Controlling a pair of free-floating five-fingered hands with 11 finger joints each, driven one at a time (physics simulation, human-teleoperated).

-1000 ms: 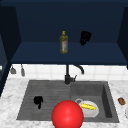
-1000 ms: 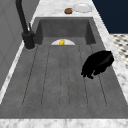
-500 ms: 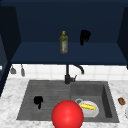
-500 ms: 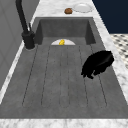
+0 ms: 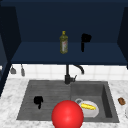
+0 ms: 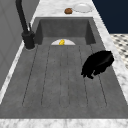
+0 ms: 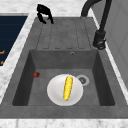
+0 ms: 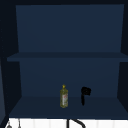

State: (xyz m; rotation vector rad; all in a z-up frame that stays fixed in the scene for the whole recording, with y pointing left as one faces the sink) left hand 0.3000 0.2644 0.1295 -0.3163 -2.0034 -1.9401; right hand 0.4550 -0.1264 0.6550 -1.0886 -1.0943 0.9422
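My left hand (image 5: 38, 100) hovers over the ribbed drainboard (image 5: 47, 92) left of the basin; its fingers hang loosely bent and hold nothing. It appears near the drainboard's front edge in the left side view (image 6: 97, 64) and at the far end in the right side view (image 7: 44, 11). My right hand (image 5: 85, 41) floats up on the cabinet's lower shelf, a little right of an olive oil bottle (image 5: 63, 43) and apart from it, fingers relaxed. The bottle (image 8: 64, 97) and that hand (image 8: 85, 94) also stand side by side in the upper view. A white plate (image 7: 55, 92) with a corn cob (image 7: 67, 88) lies in the basin.
A big red ball (image 5: 67, 115) blocks part of the sink in the front view. The black faucet (image 5: 68, 75) rises behind the sink. A small red object (image 7: 36, 74) lies in the basin's corner. A brown pastry (image 5: 121, 101) and a white dish (image 6: 82, 7) rest on the right counter.
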